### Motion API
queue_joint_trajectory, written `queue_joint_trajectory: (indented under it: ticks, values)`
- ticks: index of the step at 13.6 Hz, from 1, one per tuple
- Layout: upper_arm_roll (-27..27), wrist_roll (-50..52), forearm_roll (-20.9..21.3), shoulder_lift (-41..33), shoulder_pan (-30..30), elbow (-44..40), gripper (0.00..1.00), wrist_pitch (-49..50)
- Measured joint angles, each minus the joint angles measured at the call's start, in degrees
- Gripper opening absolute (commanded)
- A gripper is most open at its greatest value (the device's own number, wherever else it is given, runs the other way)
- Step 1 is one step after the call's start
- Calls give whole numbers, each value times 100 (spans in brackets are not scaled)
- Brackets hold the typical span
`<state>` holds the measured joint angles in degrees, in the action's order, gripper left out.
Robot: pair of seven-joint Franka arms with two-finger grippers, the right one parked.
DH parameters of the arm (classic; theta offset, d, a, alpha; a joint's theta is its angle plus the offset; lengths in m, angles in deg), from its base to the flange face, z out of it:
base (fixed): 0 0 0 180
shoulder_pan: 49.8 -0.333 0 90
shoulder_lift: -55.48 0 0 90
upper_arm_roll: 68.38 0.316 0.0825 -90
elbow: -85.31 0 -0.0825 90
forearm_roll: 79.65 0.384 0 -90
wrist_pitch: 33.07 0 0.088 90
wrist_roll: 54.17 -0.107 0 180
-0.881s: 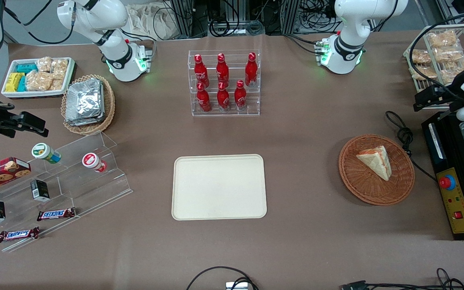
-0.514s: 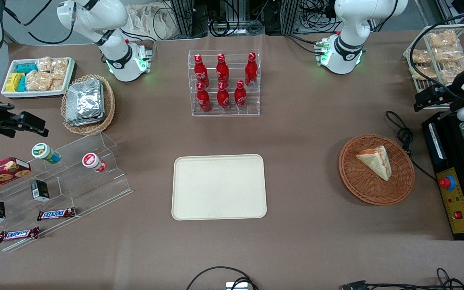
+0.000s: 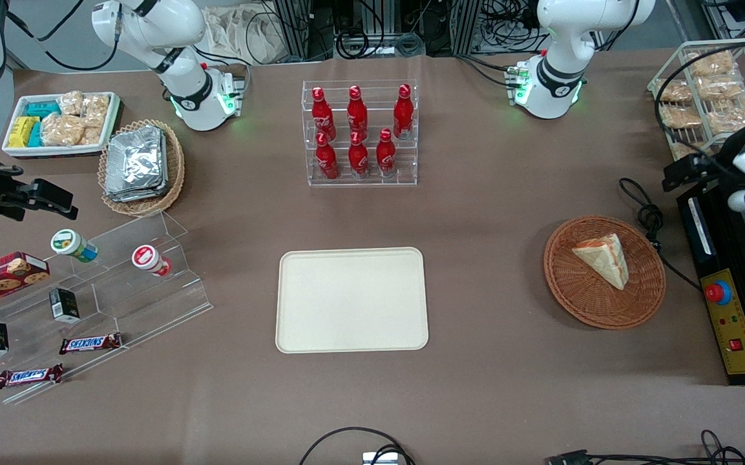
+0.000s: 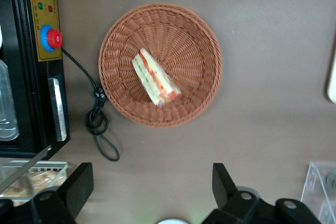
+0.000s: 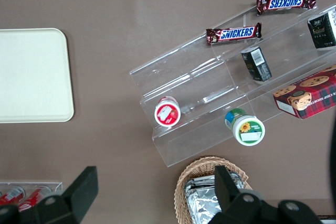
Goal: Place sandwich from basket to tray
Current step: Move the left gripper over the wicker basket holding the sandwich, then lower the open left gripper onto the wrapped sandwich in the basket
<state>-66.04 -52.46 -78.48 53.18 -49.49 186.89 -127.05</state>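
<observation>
we bring the spread pincer (image 4: 152, 190), high above the surface, down over the sandwich (image 4: 155, 77) in the basket (image 4: 199, 51), straddling its bread faces.

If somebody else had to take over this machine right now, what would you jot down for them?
Gripper: jaws open, empty, held high over the table near the black machine, not yet above the basket.
Sandwich: lying in the reddish-brown basket, untouched.
Tray: nothing on it, mid-table, nearer the front camera than the bottle rack.
Done: nothing yet.
Left: move over the basket, descend, grasp the sandwich, carry it to the tray, release.
</observation>
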Motion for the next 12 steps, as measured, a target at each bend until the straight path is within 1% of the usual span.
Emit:
queue_joint_trajectory:
  ticks: [4, 12]
  values:
    - [5, 868, 3, -40, -1, 945, 100, -1021]
    - [12, 2364, 283, -115, -37, 2545, 100, -2985]
